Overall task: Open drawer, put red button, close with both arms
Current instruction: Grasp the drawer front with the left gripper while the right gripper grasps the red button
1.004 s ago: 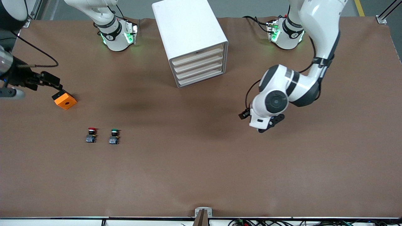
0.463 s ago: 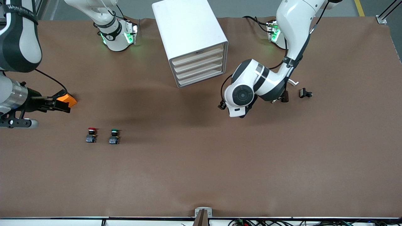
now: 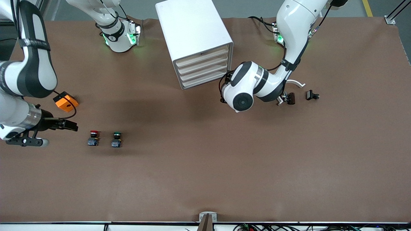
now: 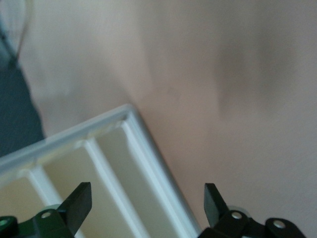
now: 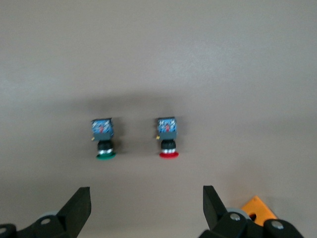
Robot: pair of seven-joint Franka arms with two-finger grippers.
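The white cabinet (image 3: 194, 35) stands at the table's back middle with all four drawers shut; the drawer (image 3: 203, 64) is second from the top. The red button (image 3: 93, 138) stands on the brown table toward the right arm's end, beside a green-capped one (image 3: 117, 139). My right gripper (image 3: 68, 125) hovers high above the table beside the red button, open and empty; its wrist view shows the red button (image 5: 168, 138) ahead of the right gripper (image 5: 146, 196). My left gripper (image 4: 146, 191) is open and empty at the cabinet's drawer fronts (image 4: 114, 173), near the corner toward the left arm's end.
An orange block (image 3: 65, 102) lies beside the right arm's wrist, farther from the front camera than the buttons. Two small black parts (image 3: 290, 98) (image 3: 312, 95) and a white hook (image 3: 295, 83) lie by the left arm's forearm.
The left arm swung in toward the cabinet's drawer fronts. The right gripper moved from the orange block toward the front camera, ending beside the red button. Both stayed open.
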